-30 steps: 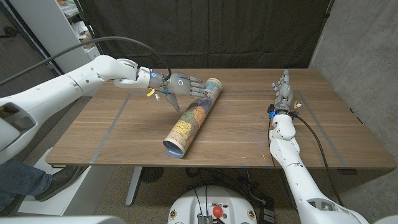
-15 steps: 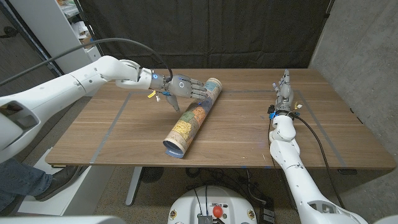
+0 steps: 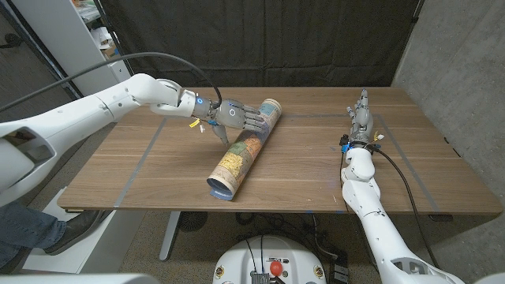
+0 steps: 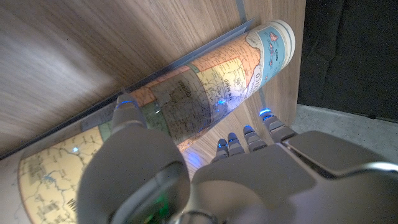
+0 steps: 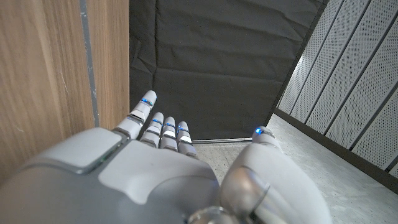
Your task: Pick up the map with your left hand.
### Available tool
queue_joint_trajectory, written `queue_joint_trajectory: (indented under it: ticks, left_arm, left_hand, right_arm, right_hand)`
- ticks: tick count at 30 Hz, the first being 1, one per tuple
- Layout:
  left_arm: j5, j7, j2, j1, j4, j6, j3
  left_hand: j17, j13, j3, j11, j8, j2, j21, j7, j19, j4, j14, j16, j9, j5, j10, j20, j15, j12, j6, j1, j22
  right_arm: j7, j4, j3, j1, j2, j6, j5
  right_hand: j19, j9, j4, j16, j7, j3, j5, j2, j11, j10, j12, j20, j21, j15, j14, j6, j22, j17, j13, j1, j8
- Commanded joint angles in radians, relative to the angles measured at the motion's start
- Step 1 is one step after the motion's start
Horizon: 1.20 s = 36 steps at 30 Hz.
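1. The rolled map (image 3: 242, 151) lies diagonally mid-table.
2. The left hand (image 3: 237, 116) hovers spread over its far end, thumb one side, fingers the other, holding nothing.
3. A loose squeeze could roll or crush the tube.
4. The right hand (image 3: 361, 116) is open, fingers together.

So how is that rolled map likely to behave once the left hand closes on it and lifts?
The map lies as a long tube on the table, so a nudge would probably roll it. It is rolled paper with open ends, likely light but easily crushed. The left hand is near its far end, so the near end may droop.
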Motion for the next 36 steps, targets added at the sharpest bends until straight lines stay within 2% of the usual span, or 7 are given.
queue_joint_trajectory:
  ticks: [1, 20, 36]
  left_arm:
    - [-0.011, -0.018, -0.018, -0.008, 0.032, -0.008, 0.026]
    - [-0.045, -0.049, -0.043, -0.014, 0.078, -0.009, 0.05]
    - [-0.028, -0.033, -0.058, -0.003, 0.098, 0.023, 0.08]
  left_hand:
    - [0.004, 0.003, -0.009, 0.0, -0.002, 0.005, -0.003, 0.0, -0.006, -0.004, -0.008, 0.001, 0.005, 0.005, -0.006, 0.002, 0.006, -0.003, -0.091, 0.018, 0.002]
    - [0.003, 0.004, -0.019, 0.001, 0.002, 0.018, -0.013, -0.003, -0.008, -0.001, -0.012, 0.001, 0.006, 0.016, -0.007, 0.004, 0.012, -0.001, -0.085, 0.054, 0.002]
    - [0.003, 0.004, -0.021, -0.003, 0.009, 0.033, -0.018, -0.011, -0.015, 0.003, -0.013, 0.003, 0.006, 0.031, 0.0, 0.004, 0.012, 0.002, -0.067, 0.082, 0.003]
  right_arm:
    - [-0.001, 0.013, -0.003, -0.003, -0.003, 0.022, 0.004]
    - [0.012, 0.047, -0.004, 0.003, -0.004, 0.045, 0.015]
    - [0.037, 0.064, 0.007, 0.005, -0.008, 0.059, 0.034]
  right_hand:
    - [0.01, 0.003, 0.0, 0.0, 0.003, -0.004, 0.005, 0.003, 0.007, 0.009, 0.004, -0.002, -0.003, 0.001, 0.006, 0.0, 0.004, 0.0, 0.003, 0.002, 0.003]
    - [0.014, 0.003, -0.001, 0.0, 0.0, -0.006, 0.006, 0.003, 0.006, 0.011, 0.003, 0.001, -0.01, 0.001, 0.009, 0.003, 0.004, -0.001, 0.003, 0.003, 0.004]
    - [0.017, 0.003, -0.002, 0.001, -0.003, -0.008, 0.008, 0.003, 0.005, 0.014, 0.004, 0.0, -0.015, 0.0, 0.012, 0.005, 0.005, -0.001, 0.003, 0.004, 0.004]
